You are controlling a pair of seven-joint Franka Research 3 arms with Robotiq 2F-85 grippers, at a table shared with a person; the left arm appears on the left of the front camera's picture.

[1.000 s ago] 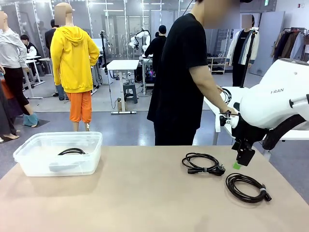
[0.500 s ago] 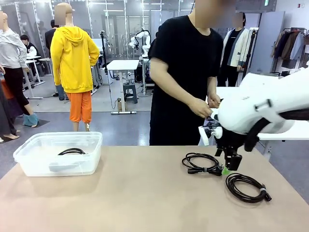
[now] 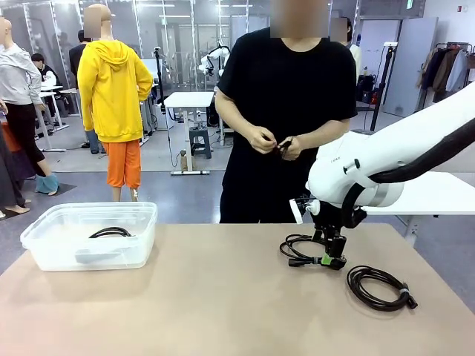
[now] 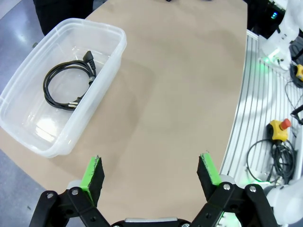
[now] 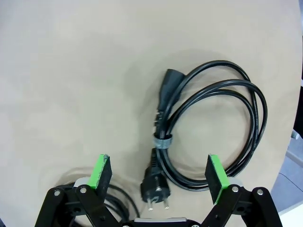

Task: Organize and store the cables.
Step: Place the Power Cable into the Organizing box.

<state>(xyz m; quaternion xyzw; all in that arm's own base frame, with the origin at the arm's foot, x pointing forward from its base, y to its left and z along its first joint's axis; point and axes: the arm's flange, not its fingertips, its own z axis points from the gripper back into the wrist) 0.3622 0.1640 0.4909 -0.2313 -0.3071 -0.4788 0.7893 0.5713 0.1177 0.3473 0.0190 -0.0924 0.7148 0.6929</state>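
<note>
Two cables lie on the tan table's right half: one black coil with a plug, and another nearer the right edge. My right gripper hangs low over the first coil, open. In the right wrist view its green pads straddle that tied coil near the plug, gripper not closed on it. The second coil peeks out at the lower left. A third cable lies coiled in the clear bin. My left gripper is open, high above bare table.
The clear plastic bin stands at the table's far left. A person in black stands at the far edge, hands together on something small and dark. A white side table is behind on the right.
My right arm has swung left and down from above the right coil to the plugged coil. The person has turned from the side table to face my table.
</note>
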